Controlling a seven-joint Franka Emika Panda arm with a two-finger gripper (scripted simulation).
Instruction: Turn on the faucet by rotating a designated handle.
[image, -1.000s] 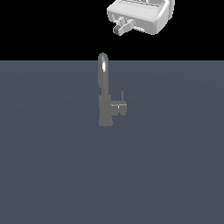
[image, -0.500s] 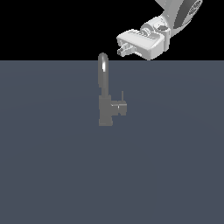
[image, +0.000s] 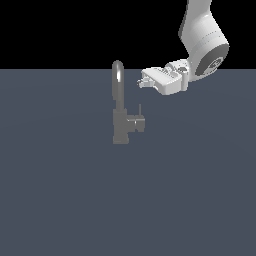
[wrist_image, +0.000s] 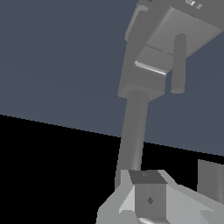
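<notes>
In the exterior view the faucet (image: 120, 117) stands upright on the flat slate-grey floor (image: 60, 200), its narrow arched spout rising from a blocky base. The handle (image: 137, 122) is a short stub sticking out of that base toward the exterior view's right, with a thin rod lever pointing upward from it. The white arm (image: 202, 42) comes in from the upper right of this view, and the gripper (image: 142, 81) is turned sideways, its tip pointing toward the spout's arch; it hangs above the handle and just right of the spout, touching neither. The fingers appear as small nubs close together here, but whether they are spread or pressed together cannot be told. In the wrist view the faucet (wrist_image: 144, 78) takes up the centre and upper right, seen along its stem, with the handle (wrist_image: 178, 63) showing as a grey cylinder beside the blocky body. One pale finger (wrist_image: 146, 199) shows large in the foreground with nothing gripped against it; the gap to its partner is not clear.
</notes>
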